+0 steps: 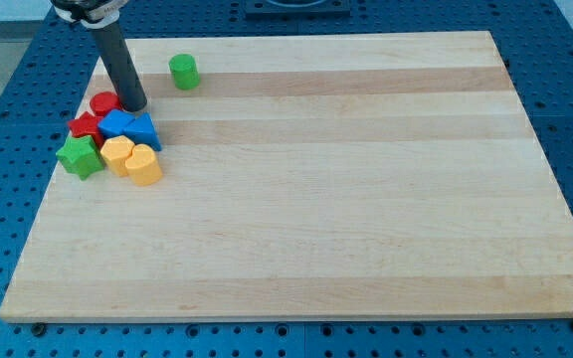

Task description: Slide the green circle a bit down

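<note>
My tip (135, 106) rests on the wooden bench (306, 229) near its upper left corner, at the top edge of a cluster of blocks. There is no hand on this arm, only the straight dark rod, so there is nothing to open or close.

The green circle (183, 71) stands alone, up and to the view's right of my tip, apart from it and from the cluster, close to the bench's top edge.

Seven other blocks sit bunched together. Two are red: a red circle (103, 101) just to the left of my tip, and a second red block (86, 125) below it, whose shape I cannot make out. Two are blue: one blue block (117, 123) directly under my tip and another blue block (144, 130) touching it on the right. One green star (79, 156) lies at the cluster's lower left. Two are yellow: a yellow block (117, 153) beside the star and a yellow heart (143, 165) at the lower right.

That makes eight blocks on the bench.
</note>
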You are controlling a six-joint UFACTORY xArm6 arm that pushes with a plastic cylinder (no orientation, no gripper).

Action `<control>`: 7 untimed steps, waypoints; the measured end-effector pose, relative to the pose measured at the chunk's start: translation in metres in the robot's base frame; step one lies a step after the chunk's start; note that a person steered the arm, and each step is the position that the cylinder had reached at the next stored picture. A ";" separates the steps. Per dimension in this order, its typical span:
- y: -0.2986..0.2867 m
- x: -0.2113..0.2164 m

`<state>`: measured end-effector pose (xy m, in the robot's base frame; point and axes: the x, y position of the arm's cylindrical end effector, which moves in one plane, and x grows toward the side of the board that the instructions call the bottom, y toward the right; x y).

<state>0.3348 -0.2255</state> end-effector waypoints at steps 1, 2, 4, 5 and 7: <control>-0.005 0.000; -0.005 0.000; 0.054 -0.002; 0.112 -0.019; 0.158 -0.085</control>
<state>0.2494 -0.0676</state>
